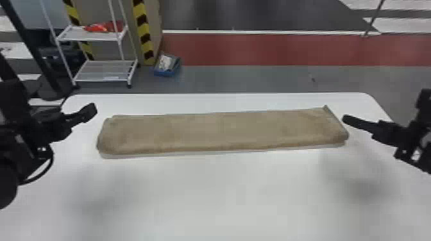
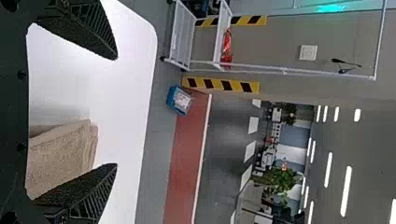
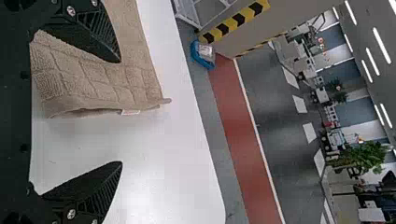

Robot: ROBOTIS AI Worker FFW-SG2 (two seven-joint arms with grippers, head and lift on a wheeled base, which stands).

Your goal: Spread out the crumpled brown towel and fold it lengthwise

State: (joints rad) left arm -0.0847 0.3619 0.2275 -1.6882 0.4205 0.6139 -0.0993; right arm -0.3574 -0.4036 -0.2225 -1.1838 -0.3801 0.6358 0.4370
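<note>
Brown towel (image 1: 221, 131) as landmark: underside and inner layers hidden by its upper layer; any print on the white tag (image 3: 130, 112) at its edge, right wrist view, too small to make out. Beyond the towel, the red item (image 1: 104, 27) on the rack (image 1: 88, 39) and the pale contents (image 1: 165, 62) of the blue bin (image 1: 164, 73) are too indistinct to identify. In the head view, left arm (image 1: 19, 128) left of the towel, right arm (image 1: 422, 128) right of it, and white table (image 1: 208, 198) nearer than it: all cut off by the frame.

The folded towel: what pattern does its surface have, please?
The towel has a grid of squares; this shows best in the right wrist view.
</note>
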